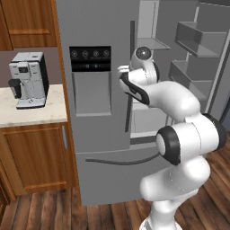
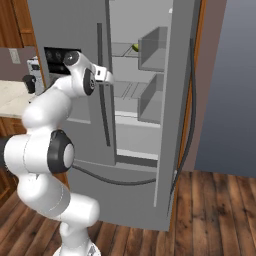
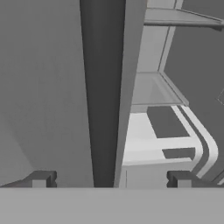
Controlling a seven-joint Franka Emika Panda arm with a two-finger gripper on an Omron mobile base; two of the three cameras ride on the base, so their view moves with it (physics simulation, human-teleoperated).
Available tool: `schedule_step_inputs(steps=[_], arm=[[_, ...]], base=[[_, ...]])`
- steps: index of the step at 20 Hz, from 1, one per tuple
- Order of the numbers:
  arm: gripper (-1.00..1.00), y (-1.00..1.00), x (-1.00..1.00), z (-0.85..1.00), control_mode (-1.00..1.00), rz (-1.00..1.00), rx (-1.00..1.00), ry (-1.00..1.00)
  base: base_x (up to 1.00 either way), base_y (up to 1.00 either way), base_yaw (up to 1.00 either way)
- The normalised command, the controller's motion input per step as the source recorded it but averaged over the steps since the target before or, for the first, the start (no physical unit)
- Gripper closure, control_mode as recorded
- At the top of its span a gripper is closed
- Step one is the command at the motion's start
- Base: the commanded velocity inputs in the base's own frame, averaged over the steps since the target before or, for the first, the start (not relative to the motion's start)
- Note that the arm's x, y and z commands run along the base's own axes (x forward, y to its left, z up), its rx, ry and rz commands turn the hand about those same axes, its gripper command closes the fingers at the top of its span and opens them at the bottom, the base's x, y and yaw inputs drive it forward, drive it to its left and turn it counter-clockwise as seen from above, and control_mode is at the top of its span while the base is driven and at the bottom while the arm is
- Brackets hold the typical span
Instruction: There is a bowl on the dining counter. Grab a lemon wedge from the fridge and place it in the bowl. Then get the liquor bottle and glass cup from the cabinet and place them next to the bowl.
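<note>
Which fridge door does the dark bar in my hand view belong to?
Observer: That handle is on the left door of the fridge, which is shut.
Operator: Is the other door open?
Observer: Yes, the right door stands wide open.
Operator: Any lemon inside?
Observer: A small yellow thing lies on an upper shelf; it's too small to identify.

One fridge (image 1: 103,134), one coffee machine (image 1: 29,80), one small yellow item (image 2: 135,47) on shelf.
</note>
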Motion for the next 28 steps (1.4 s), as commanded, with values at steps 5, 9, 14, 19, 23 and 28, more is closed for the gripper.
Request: schedule_step_inputs(steps=[5,9,14,19,23,28], arm=[[-1.0,0.0,0.22,-0.15,-1.0,0.0,0.06,-0.05],[-1.0,0.0,0.4,-0.1,-1.0,0.0,0.06,0.0],[-1.0,0.0,0.52,-0.09,-1.0,0.0,0.05,0.0],[1.0,0.0,0.62,-0.06,-1.0,0.0,0.01,0.0],[1.0,0.06,0.18,0.0,-1.0,0.0,0.0,-0.01],[1.0,0.41,-0.2,0.01,-1.0,0.0,0.0,-0.02]], base=[[0.0,0.0,0.0],[0.0,0.0,0.0],[0.0,0.0,0.0],[0.0,0.0,0.0],[0.0,0.0,0.0],[0.0,0.0,0.0]])
